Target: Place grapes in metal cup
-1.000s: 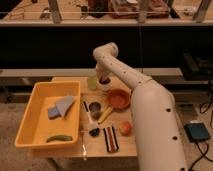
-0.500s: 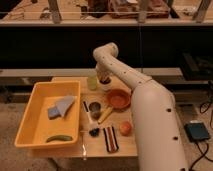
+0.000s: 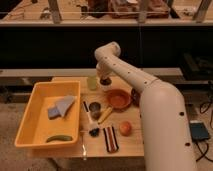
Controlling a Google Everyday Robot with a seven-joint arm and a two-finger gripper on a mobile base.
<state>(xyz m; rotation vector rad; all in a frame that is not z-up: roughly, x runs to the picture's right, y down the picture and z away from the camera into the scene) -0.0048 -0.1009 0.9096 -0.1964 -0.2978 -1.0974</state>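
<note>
The gripper hangs low over the far edge of the counter, about midway along it, just beside a pale green cup on its left; its tip is a dark blur against something pale, so how far it is open, and whether it has hold of anything, I cannot tell. A dark brown bowl shows toward the counter's right edge, touching or just beside the right rim of an orange bowl, nearer the front than the gripper and off to its right. The white arm covers its right side, so only a sliver shows. The metal cup stands upright near the middle of the counter, just beside the right wall of a yellow tub at the left edge, apart from both gripper and brown bowl. An orange-red fruit lies toward the front edge, and the arm hides the front right corner
</note>
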